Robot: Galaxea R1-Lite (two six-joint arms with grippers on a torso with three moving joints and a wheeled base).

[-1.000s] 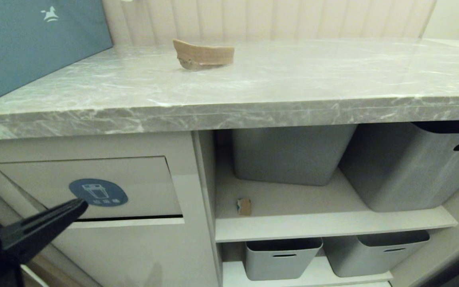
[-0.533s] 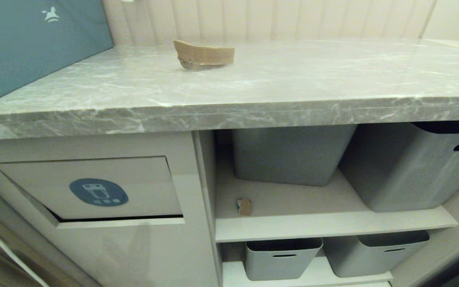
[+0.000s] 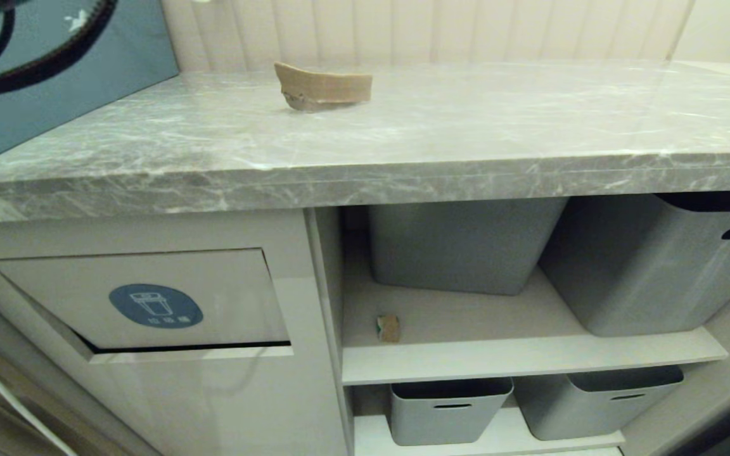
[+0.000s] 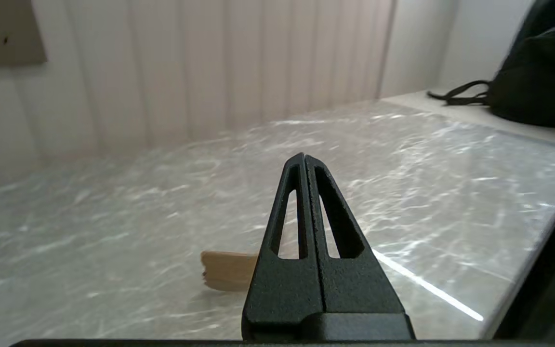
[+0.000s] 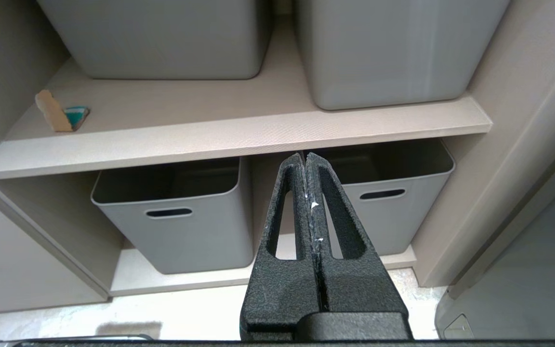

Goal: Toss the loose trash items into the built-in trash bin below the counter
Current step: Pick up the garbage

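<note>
Gone from beside the trash bin flap (image 3: 149, 297), the left gripper (image 4: 305, 156) is now hovering over the counter (image 3: 466, 126), fingers pressed together and empty. It is pointing past the curved cardboard scrap (image 4: 227, 275).

Colours I'm seeing from the rig – mostly grey and beige

Counter (image 3: 466, 126) is grey marble-look with white veins, cardboard scrap (image 3: 324, 87) on it plain brown. Bin flap (image 3: 143, 297) is beige with a blue oval sticker (image 3: 156, 305), white can icon. Shelf scrap (image 5: 60, 113) is brown with teal tape – tubs (image 5: 181, 217) grey, both grippers black.
</note>
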